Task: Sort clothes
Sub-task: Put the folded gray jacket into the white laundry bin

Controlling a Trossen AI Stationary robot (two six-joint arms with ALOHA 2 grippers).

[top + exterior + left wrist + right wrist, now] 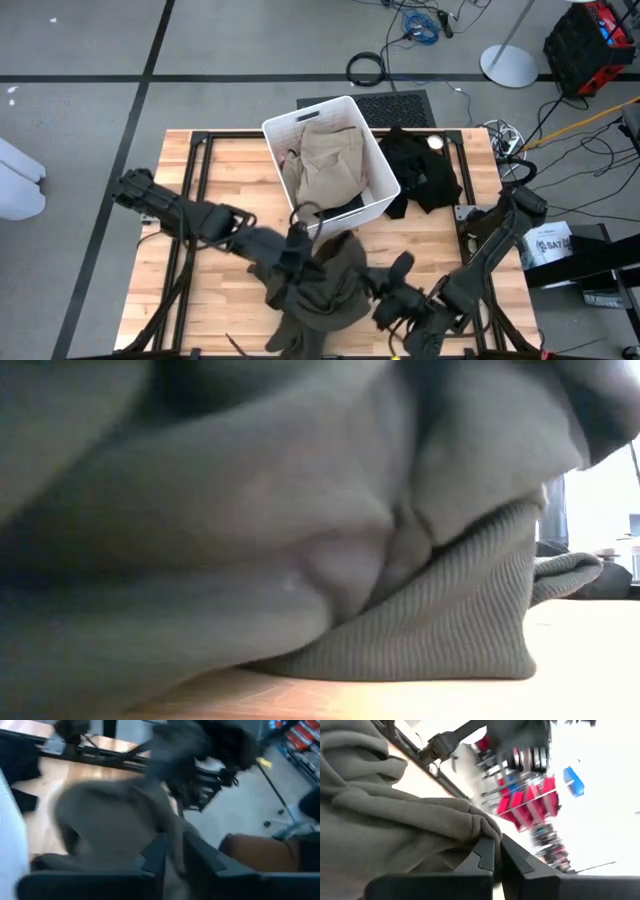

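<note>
Holding khaki garment point(332, 160), pink scrap point(292, 157): white bin point(383, 176).

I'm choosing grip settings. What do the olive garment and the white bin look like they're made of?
Olive garment: soft, matte knit fabric, likely fleece; it bunches in thick folds, and the low view shows a ribbed hem. White bin: looks like rigid plastic, with smooth, thin, straight walls and rounded corners.

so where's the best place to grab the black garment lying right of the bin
Probably the black garment's outer edge, near the table's right side, coming from above. It lies flat and spread beside the white bin, so a raised fold there should pinch easily, clear of the bin wall.
</note>
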